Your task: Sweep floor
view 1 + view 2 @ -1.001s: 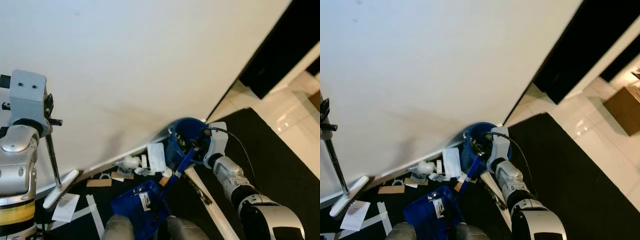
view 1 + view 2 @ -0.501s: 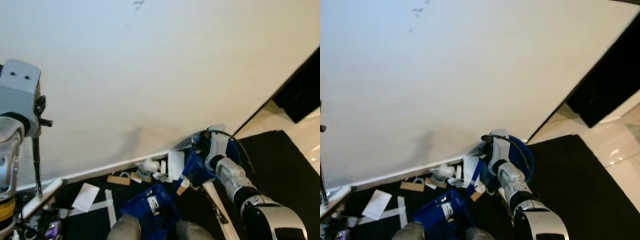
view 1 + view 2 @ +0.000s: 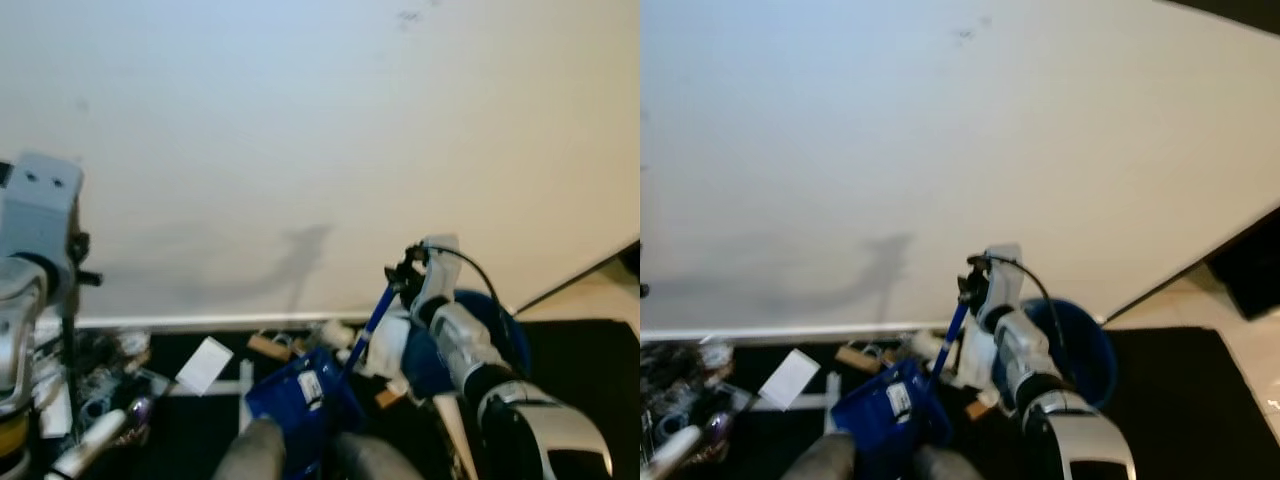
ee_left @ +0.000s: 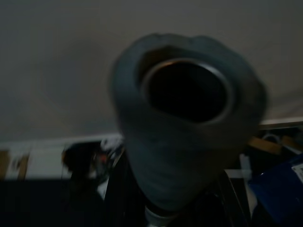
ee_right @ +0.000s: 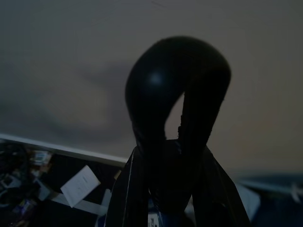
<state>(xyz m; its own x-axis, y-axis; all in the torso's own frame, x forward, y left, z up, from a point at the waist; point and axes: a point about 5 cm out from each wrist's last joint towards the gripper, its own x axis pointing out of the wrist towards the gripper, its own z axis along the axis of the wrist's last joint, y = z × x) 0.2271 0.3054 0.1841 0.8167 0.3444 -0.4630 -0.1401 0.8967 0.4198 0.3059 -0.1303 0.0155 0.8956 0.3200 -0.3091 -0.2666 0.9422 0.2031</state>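
The blue bucket [image 3: 500, 325] now sits behind the right hand [image 3: 403, 275], which clamps the blue dustpan [image 3: 300, 400] handle; the left hand [image 4: 187, 142] grips a grey pole.

Right pincer [image 3: 402, 275] and blue dustpan [image 3: 300, 395] moved sideways, clear of the bucket [image 3: 495, 335]

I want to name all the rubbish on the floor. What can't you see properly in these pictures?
- Small litter by the wall: blurred, too small to name.
- Blue bin: the right arm covers part of it.
- Blue dustpan: cut off by the bottom edge.
- Left wrist view: a blurred grey tube end hides the floor behind.
- Right wrist view: very dark.
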